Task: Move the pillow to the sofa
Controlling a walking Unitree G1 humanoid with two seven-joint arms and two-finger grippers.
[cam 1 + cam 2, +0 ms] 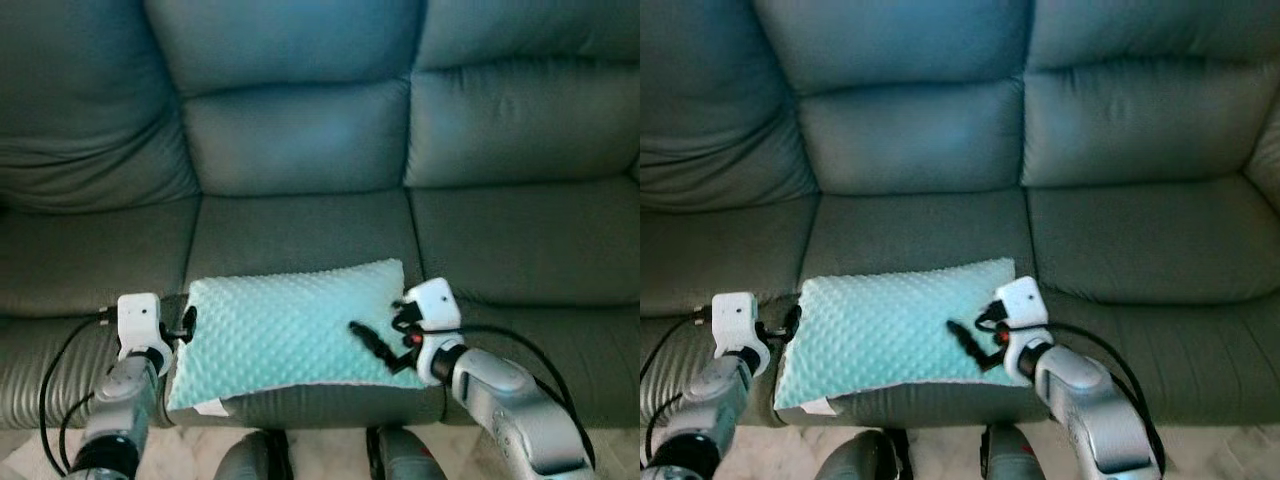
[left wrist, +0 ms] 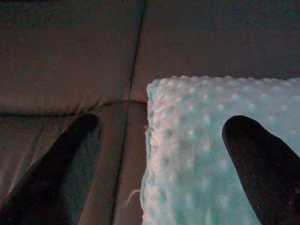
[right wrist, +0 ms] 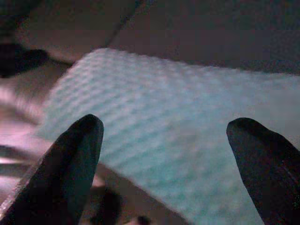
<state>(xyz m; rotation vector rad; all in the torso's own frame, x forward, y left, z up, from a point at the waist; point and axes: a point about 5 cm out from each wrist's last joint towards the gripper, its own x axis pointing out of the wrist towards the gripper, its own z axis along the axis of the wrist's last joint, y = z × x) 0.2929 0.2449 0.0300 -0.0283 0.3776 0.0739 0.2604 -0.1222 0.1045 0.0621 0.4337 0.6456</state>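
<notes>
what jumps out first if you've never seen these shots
The pale mint dotted pillow stands out, lying on the front edge of the dark sofa, on its middle seat cushion. The left gripper sits at the pillow's left edge and the right gripper lies over its right end, both with fingers spread open.

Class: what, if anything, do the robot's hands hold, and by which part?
Nothing is clamped: both open hands, left hand and right hand, flank the mint dotted pillow at its ends.

Both silver arms reach toward twelve o'clock, left tool [image 2: 159,164] and right tool [image 3: 164,154] with fingers spread wide, apparently gripping nothing.
</notes>
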